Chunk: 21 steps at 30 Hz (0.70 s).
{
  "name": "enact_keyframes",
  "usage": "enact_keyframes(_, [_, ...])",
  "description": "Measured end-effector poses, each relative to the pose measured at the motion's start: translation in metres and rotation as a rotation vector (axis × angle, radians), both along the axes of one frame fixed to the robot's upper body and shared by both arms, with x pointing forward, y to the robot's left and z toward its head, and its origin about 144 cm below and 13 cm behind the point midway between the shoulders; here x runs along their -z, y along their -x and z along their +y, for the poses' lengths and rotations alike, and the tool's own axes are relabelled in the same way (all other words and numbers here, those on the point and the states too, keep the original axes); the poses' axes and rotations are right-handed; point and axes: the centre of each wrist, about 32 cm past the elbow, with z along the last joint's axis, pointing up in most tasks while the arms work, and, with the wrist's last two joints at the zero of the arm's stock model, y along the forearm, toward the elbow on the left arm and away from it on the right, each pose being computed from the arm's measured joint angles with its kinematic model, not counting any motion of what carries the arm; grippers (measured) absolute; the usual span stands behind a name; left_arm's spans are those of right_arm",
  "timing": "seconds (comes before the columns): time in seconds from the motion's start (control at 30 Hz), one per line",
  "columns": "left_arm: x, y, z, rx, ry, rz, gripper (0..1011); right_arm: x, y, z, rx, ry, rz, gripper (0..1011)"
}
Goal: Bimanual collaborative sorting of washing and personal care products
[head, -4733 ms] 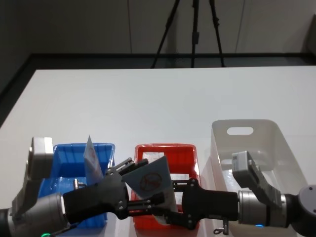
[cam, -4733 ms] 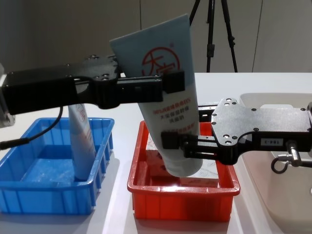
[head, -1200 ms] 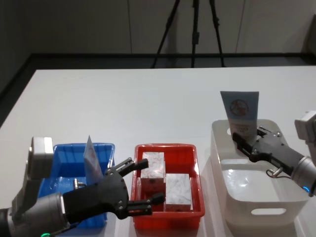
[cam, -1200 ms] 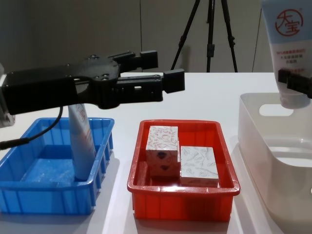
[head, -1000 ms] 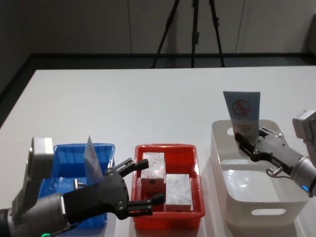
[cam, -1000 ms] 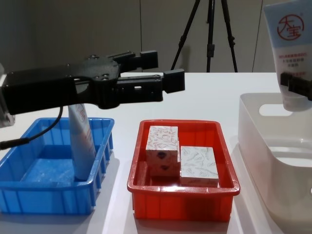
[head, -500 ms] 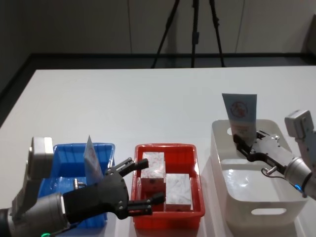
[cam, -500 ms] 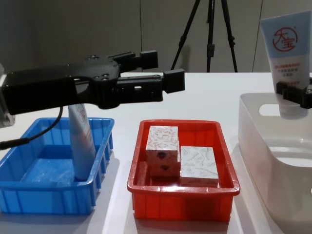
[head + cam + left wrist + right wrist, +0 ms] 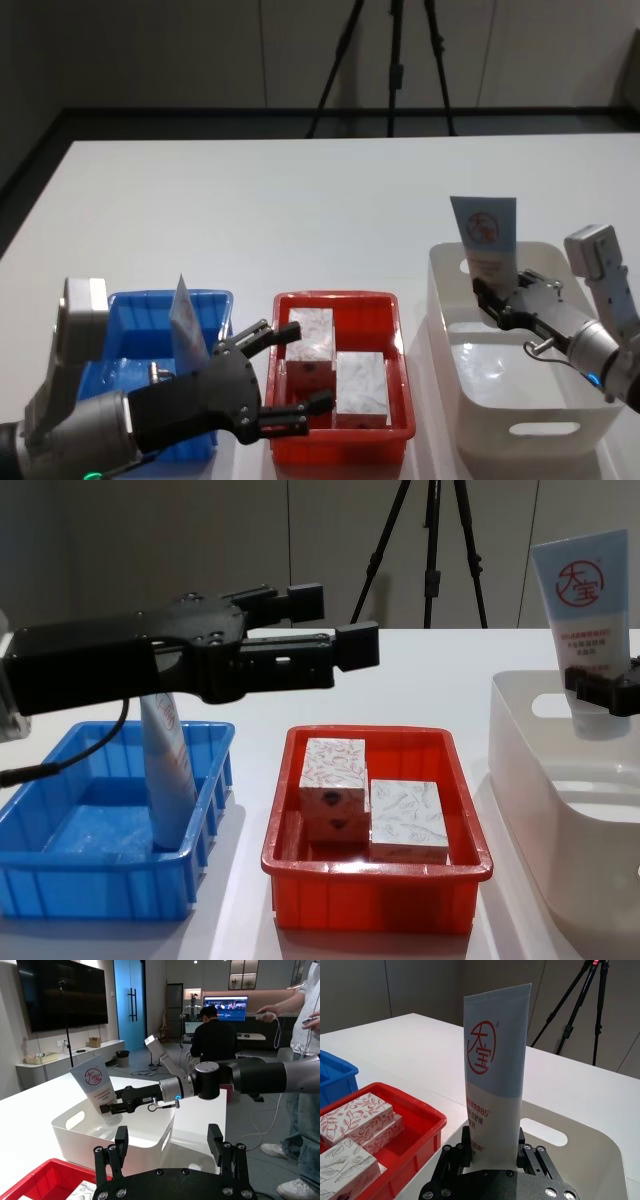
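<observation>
Over the far end of the white bin (image 9: pixel 470 420), the right claw (image 9: pixel 490 295) grips a pale-blue squeeze tube (image 9: pixel 484 240) low on its body, both fingers clamped against it; the tube stands upright with its red circle logo facing the robot and its lower end just within the bin's rim; the crimped top rises well clear of the claw. To the left, the left claw (image 9: pixel 312 365) hangs spread wide, holding nothing, above the near left part of the red bin (image 9: pixel 340 297); from the chest its dark fingers reach across over that bin, clear of the contents. Inside the red bin lie small white boxes (image 9: pixel 360 385) with a red-grey leafy pattern, close together, one standing higher than its neighbour. Beside it on the white bench (image 9: pixel 250 200) sits the blue bin (image 9: pixel 150 296); a second pale-blue tube (image 9: pixel 185 320) stands in it, leaning near its right wall.
</observation>
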Motion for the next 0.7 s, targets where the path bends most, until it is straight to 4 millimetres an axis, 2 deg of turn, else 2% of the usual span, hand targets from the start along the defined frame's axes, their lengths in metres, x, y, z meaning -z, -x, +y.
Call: enact_keyframes(0.7, [0.0000, 0.0000, 0.0000, 0.000, 0.000, 0.000, 1002, 0.0011, -0.0073, 0.0036, 0.094, 0.020, 0.067, 484])
